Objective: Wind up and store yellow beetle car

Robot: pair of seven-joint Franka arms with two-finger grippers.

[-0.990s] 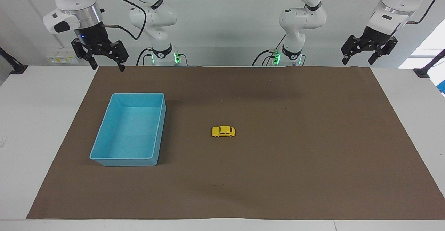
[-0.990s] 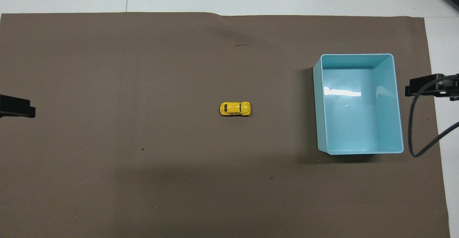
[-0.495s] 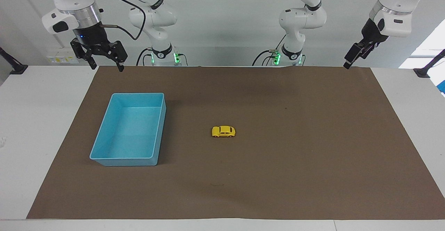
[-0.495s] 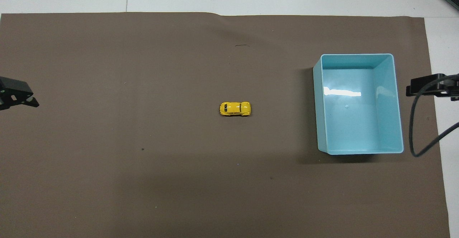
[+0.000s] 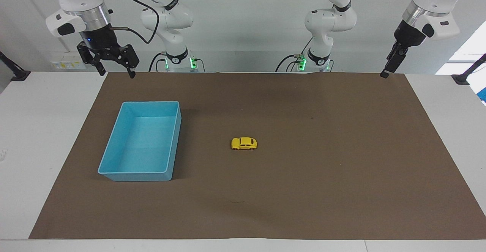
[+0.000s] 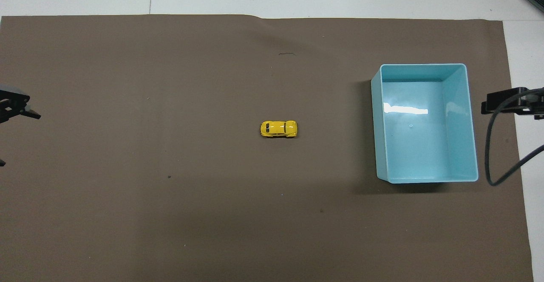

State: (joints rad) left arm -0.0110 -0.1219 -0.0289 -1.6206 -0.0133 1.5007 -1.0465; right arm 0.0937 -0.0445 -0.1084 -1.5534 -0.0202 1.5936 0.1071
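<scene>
The yellow beetle car stands on its wheels in the middle of the brown mat, alone; it also shows in the overhead view. The empty blue bin sits on the mat toward the right arm's end. My right gripper hangs open and empty, raised over the mat's edge beside the bin. My left gripper is raised over the mat's edge at the left arm's end, turned edge-on, empty, its tips apart in the overhead view. Both are well away from the car.
The brown mat covers most of the white table. The right arm's black cable loops beside the bin. The arm bases stand at the table's edge nearest the robots.
The left gripper has turned about its wrist from face-on to edge-on and shifted slightly. The right gripper, the car and the bin have not moved.
</scene>
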